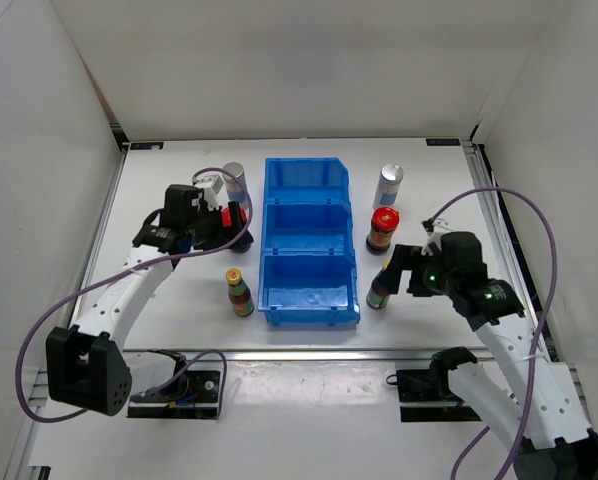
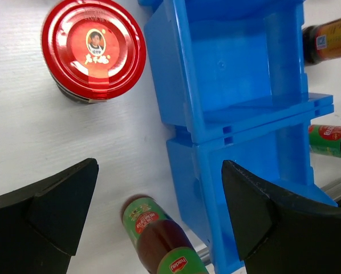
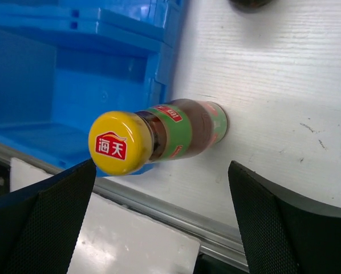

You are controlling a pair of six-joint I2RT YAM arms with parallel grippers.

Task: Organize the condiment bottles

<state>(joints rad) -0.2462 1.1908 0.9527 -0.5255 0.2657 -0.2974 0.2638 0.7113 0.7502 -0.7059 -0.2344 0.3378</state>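
Note:
Six condiment bottles stand on the table around the blue bin (image 1: 309, 250). To its left are a silver-capped bottle (image 1: 234, 180), a red-capped bottle (image 1: 235, 218) and a slim yellow-capped bottle (image 1: 240, 292). To its right are a silver-capped bottle (image 1: 389, 185), a red-capped bottle (image 1: 383, 230) and a slim yellow-capped bottle (image 1: 379, 290). My left gripper (image 1: 217, 228) is open and empty over the left red-capped bottle (image 2: 93, 48), with the slim bottle (image 2: 159, 240) below. My right gripper (image 1: 401, 270) is open, just beside the right slim bottle (image 3: 159, 137), not touching it.
The bin (image 2: 239, 114) has three compartments in a row, all showing bare blue floors. Its wall (image 3: 73, 74) lies close left of the right slim bottle. A metal rail (image 3: 176, 214) marks the table's near edge. White walls enclose the table.

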